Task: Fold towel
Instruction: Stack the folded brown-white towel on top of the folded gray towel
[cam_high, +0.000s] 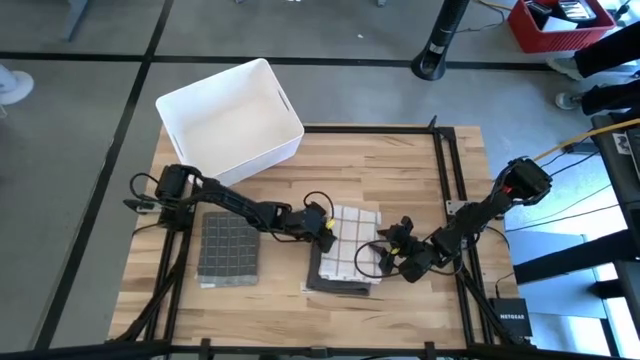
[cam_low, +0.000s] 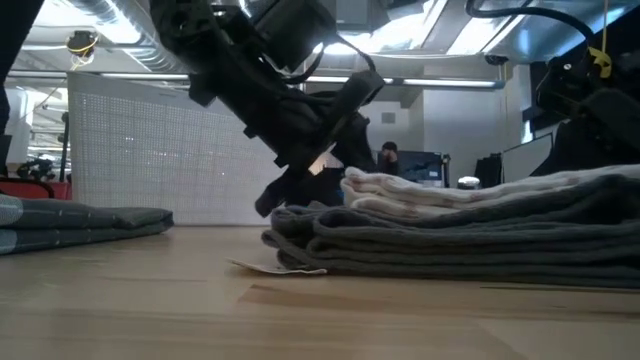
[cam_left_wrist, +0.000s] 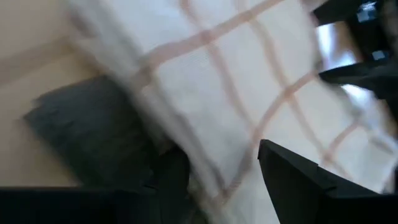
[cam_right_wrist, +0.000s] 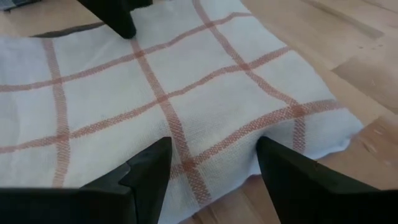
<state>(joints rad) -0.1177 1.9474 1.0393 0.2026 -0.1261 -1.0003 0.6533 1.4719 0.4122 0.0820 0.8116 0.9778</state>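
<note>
Both arms are over the white towel w/ thin orange check (cam_high: 354, 245), which lies on top of a dark grey towel (cam_high: 330, 282) near the front-centre of the wooden table (cam_high: 400, 170); the low view shows the pair as a layered stack, white on grey. Left gripper (cam_high: 326, 226) sits at the white towel's left edge, right gripper (cam_high: 388, 252) at its right edge, so they face each other across the cloth. Right wrist view shows its fingers (cam_right_wrist: 146, 171) spread wide w/ the checked fabric flat between them, nothing pinched. Left wrist view shows its fingers (cam_left_wrist: 292, 171) also apart, straddling the towel edge where white meets grey; no cloth clamped that I can see. Looks like the step in hand is lining up a grip on opposite edges, either for another fold or just after laying one down; can't tell which. The white towel already reads as folded at least once, judging by its small footprint & the layers seen from table height. Next move prob. needs each gripper to drop onto its edge and take only the white layer, not the grey beneath. Elsewhere: a folded grey waffle towel (cam_high: 228, 250) lies at front left, a white bin (cam_high: 229, 117) at back left.
</note>
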